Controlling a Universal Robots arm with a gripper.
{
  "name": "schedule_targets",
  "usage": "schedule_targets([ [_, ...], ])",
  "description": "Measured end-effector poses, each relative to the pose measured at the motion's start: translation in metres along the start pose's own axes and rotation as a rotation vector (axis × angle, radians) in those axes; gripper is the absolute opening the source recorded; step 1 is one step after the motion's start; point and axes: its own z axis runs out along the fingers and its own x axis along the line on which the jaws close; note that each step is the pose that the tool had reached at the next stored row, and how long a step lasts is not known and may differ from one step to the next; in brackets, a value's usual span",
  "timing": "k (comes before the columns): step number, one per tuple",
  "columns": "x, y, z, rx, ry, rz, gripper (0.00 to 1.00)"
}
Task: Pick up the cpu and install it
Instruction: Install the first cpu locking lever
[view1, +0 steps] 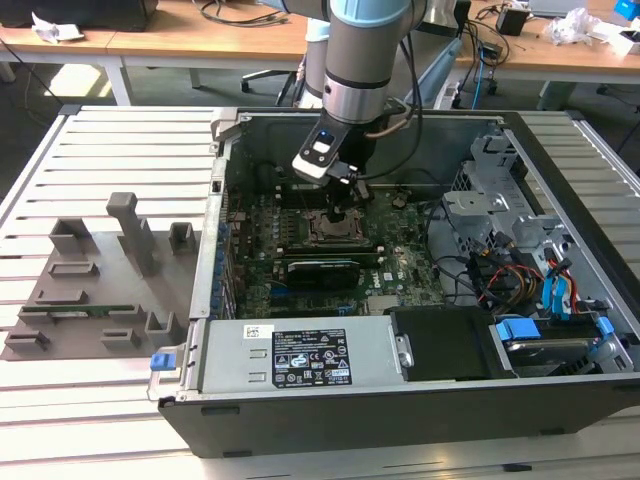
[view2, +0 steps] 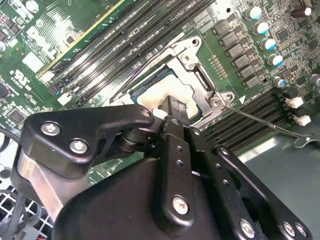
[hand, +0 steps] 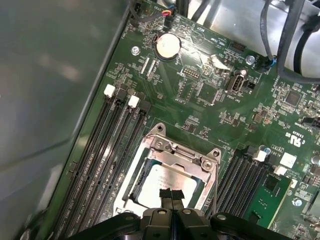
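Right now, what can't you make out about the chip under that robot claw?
Near part of the cpu: covered by the shut gripper in both wrist views.
Whether it sits fully in the socket: the gripper hides its near edge.
In the exterior view: cpu too small to tell from the socket.

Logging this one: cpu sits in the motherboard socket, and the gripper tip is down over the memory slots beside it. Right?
Not quite. The cpu does sit in the socket, but the gripper tip is down over the cpu itself, not the memory slots, as both wrist views show.
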Motion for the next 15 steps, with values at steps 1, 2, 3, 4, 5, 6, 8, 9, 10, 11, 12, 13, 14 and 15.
schedule_targets([
  [1,0.0,0.0,0.0,-0.0005,-0.0006,-0.01,0.11],
  [2,0.0,0.0,0.0,-0.001,-0.0013,-0.021,0.11],
  [3,0.0,0.0,0.0,-0.0018,-0.0024,-0.038,0.11],
  [4,0.0,0.0,0.0,-0.0021,-0.0027,-0.044,0.11],
  [5,0.0,0.0,0.0,-0.0024,-0.0031,-0.05,0.11],
  [6,0.0,0.0,0.0,-0.0029,-0.0038,-0.06,0.11],
  [8,0.0,0.0,0.0,-0.0038,-0.005,-0.08,0.11],
  [9,0.0,0.0,0.0,-0.0046,-0.0059,-0.094,0.11],
  [10,0.0,0.0,0.0,-0.005,-0.0066,-0.105,0.11],
  [11,0.0,0.0,0.0,-0.0055,-0.0073,-0.116,0.11],
  [12,0.0,0.0,0.0,-0.006,-0.0079,-0.124,0.11],
  [13,0.0,0.0,0.0,-0.0062,-0.0082,-0.129,0.11],
  [14,0.0,0.0,0.0,-0.0065,-0.0086,-0.136,0.11],
  [15,0.0,0.0,0.0,-0.007,-0.0092,-0.146,0.11],
])
